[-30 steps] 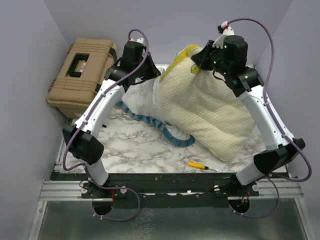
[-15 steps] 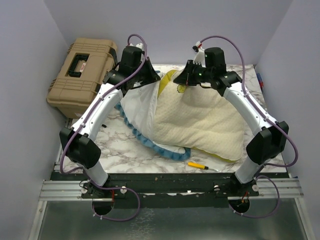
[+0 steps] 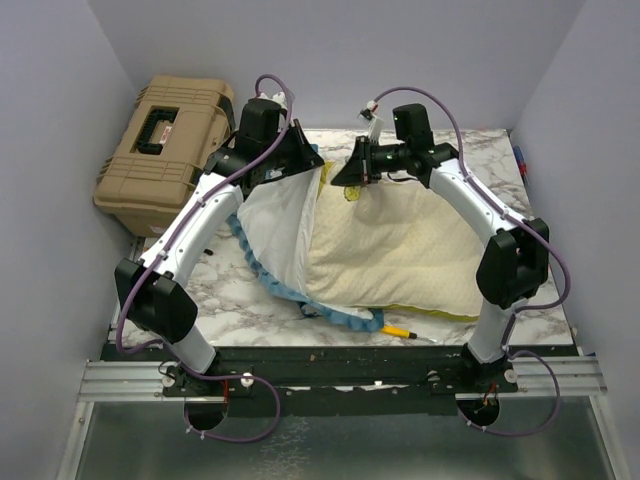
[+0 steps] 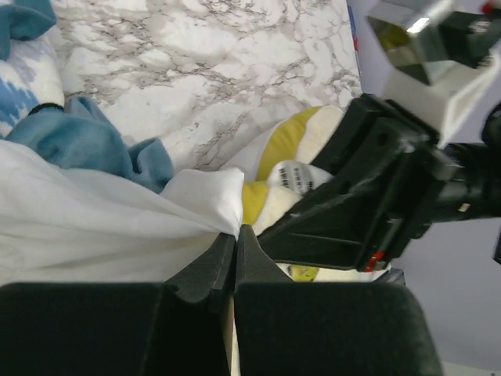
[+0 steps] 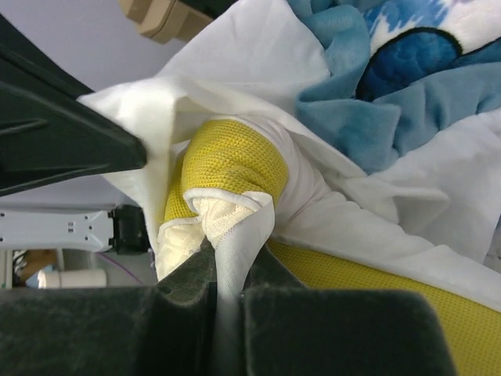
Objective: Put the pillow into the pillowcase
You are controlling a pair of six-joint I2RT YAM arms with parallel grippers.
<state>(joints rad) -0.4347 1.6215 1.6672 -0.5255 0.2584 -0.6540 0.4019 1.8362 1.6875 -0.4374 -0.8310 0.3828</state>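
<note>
- The left gripper (image 4: 235, 239) has its jaws pressed together on a thin fold of the pillowcase (image 4: 94, 227), on its plain white inner cloth.
- The right gripper (image 5: 231, 254) is also closed, pinching a corner of the pillow (image 5: 227, 164). There the cloth is a fine cream mesh beside a mustard band.
- Both grippers meet right of the toolbox (image 3: 165, 150), at the far end of the pillow, almost touching.
- Only the right wrist view shows the white cloth folding over the yellow corner, with soft blue plush trim (image 5: 368, 117) beside it.
- The left wrist view shows a small round printed label (image 4: 297, 176) on the pillow corner, with the black body of the right gripper just above it.
- Only the top view gives the whole picture:
  - The pillow (image 3: 400, 250), rectangular and dimpled, is held up by one corner, sloping down to the table, well right of the toolbox, mostly outside the pillowcase.
  - The pillowcase (image 3: 275, 225) lies between the toolbox and the pillow, white side up, with a ruffled blue edge.
- The toolbox is tan hard plastic, with a black handle.
- A yellow screwdriver (image 3: 397, 330) lies right of the toolbox, nearer the arm bases, on the marble-pattern table (image 3: 230, 290).
</note>
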